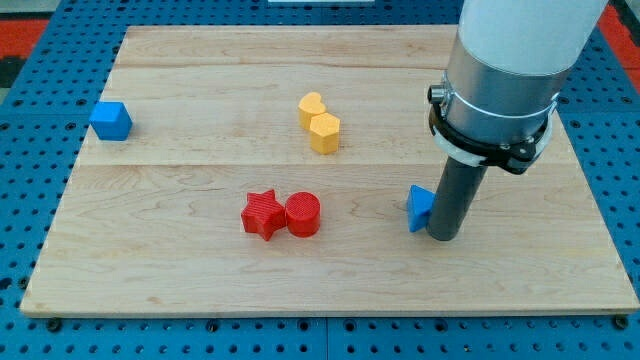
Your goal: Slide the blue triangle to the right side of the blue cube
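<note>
Six blocks on the worktop (330,290): two blue, two yellow, two red. Blue triangle (419,207) at the view's right, my tip (444,237) touching its right side. Blue cube (111,120) far off at the left edge. Yellow heart (311,107) touches yellow hexagon (325,133); red star (263,214) touches red cylinder (303,214). No pincer, just a rod.

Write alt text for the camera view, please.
My tip touches the right side of the blue triangle at the board's right. The blue cube sits far left; yellow blocks and red blocks lie between.
</note>
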### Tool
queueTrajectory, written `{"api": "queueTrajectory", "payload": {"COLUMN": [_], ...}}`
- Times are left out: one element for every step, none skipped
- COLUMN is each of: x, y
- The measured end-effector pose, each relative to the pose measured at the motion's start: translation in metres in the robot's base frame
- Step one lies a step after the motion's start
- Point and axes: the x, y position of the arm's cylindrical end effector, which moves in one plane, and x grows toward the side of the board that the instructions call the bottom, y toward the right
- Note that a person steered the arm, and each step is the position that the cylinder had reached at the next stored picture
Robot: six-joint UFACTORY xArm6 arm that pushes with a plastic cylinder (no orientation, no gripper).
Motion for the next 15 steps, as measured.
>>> {"api": "queueTrajectory", "payload": {"x": [0.000, 0.000, 0.000, 0.000, 0.000, 0.000, 0.000, -0.001, -0.008, -0.011, -0.030, -0.060, -0.062, -0.071, -0.079], "y": [0.001, 0.004, 0.009, 0.015, 0.023, 0.030, 0.040, 0.072, 0.069, 0.014, -0.055, -0.095, -0.086, -0.065, -0.069]}}
